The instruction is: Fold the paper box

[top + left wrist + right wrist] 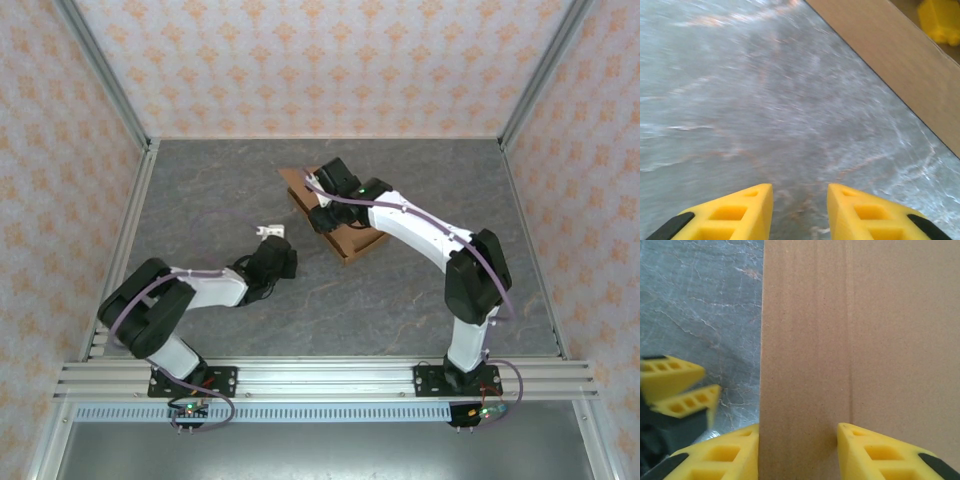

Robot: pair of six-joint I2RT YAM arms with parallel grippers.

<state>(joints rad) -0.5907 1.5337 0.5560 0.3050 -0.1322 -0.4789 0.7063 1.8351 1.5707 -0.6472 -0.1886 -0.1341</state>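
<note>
The paper box [356, 241] is brown cardboard lying at the table's middle, partly under my right arm. In the right wrist view its plain panel [860, 330] takes up most of the picture, with a faint crease running down it. My right gripper [799, 440] has a strip of that panel between its jaws. One finger presses the panel's left edge and the other rests at the crease. My left gripper [800, 200] is open over bare table, with nothing between its fingers. The box's edge [900, 65] lies ahead of it to the right.
The grey marbled table [200, 190] is walled in on three sides by patterned panels and metal posts [110, 80]. My left gripper's yellow fingers [675, 390] show close to the box's left edge in the right wrist view. Open table lies to the left and front.
</note>
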